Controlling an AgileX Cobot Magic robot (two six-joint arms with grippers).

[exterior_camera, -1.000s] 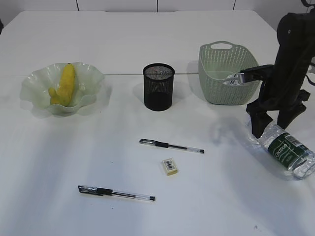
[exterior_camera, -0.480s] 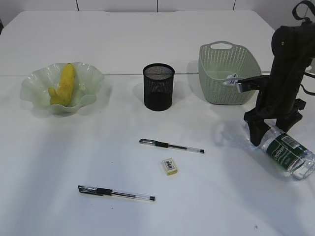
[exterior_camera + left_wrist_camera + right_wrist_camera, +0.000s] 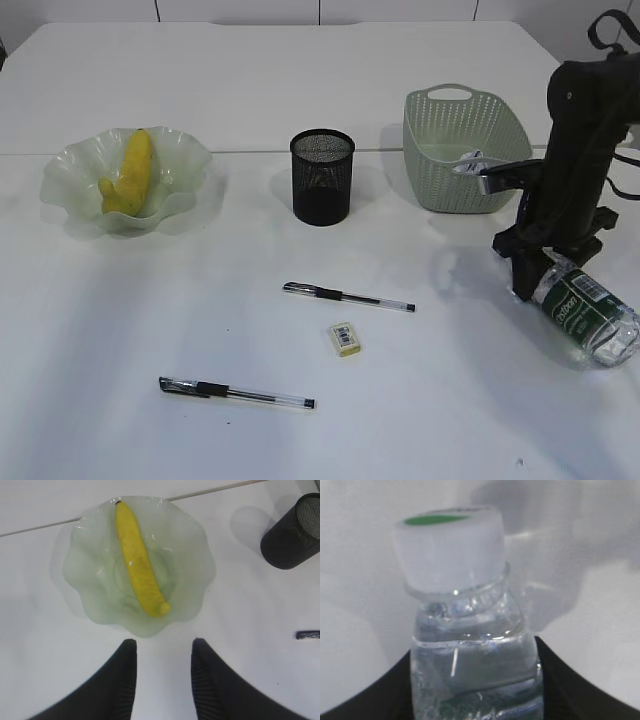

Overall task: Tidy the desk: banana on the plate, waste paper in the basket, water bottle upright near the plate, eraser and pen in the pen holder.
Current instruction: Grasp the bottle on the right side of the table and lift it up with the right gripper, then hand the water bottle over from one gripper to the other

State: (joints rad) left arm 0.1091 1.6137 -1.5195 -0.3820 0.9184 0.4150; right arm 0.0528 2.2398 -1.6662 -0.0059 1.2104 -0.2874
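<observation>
Water bottle [image 3: 585, 312] of clear plastic with a white cap and dark green label lies on its side at the right edge of the plain white desk [image 3: 130, 320], cap end toward the sage-green perforated plastic basket [image 3: 462, 150], which holds a scrap of crumpled paper [image 3: 470, 162]. Right gripper [image 3: 535, 275] stands over the bottle's neck end with its black fingers [image 3: 365, 700] down on either side of the shoulder; the right wrist view shows the clear body filling the gap between both fingers, and the jaws are closing on the bottle. Left of the basket stands the black wire-mesh cylindrical pen holder [image 3: 322, 176], upright. Nearer the front lie two clear-barrelled pens with black grips, one [image 3: 348, 296] just above the small cream-yellow eraser [image 3: 345, 338] with its printed sleeve, the other [image 3: 236, 392] further forward and to the left, both apart from the eraser. At the far left the long yellow banana [image 3: 139, 560] rests inside the translucent pale green glass plate [image 3: 90, 580] with its ruffled rim. Left gripper [image 3: 162, 680] hangs high above the desk, its two dark fingers parted with bare desk between them, grasping nothing
</observation>
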